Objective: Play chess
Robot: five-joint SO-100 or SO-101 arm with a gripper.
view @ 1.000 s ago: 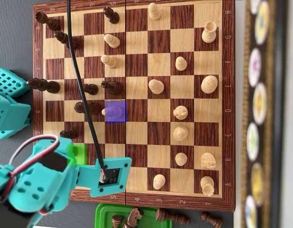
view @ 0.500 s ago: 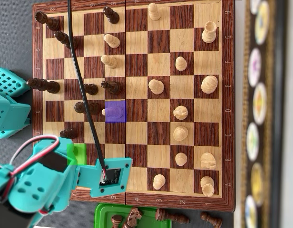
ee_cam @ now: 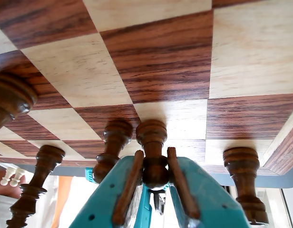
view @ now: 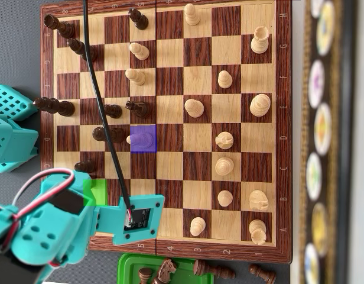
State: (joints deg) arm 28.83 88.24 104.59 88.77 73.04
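Fingers [ee_cam: 177,183] pinch the neck of a dark pawn [ee_cam: 152,142] from both sides, so the gripper [ee_cam: 155,178] is clamped on it, seen in the wrist view. The overhead view puts the arm [view: 58,228] over the board's bottom-left corner, beside a green-marked square [view: 98,190] on the chessboard [view: 282,130]. My read: this is the pick-up step of a move, with the purple-marked square [view: 143,139] the likely target. That square already holds a pale pawn [view: 140,139], so a capture looks likely; next comes a straight lift clear of the neighbouring dark pieces [ee_cam: 113,147]. Hidden from above: the gripper and the held pawn, under the arm. Whether the pawn's base touches the board, I can't tell. A green tray [view: 130,266] is cut off at the bottom edge.
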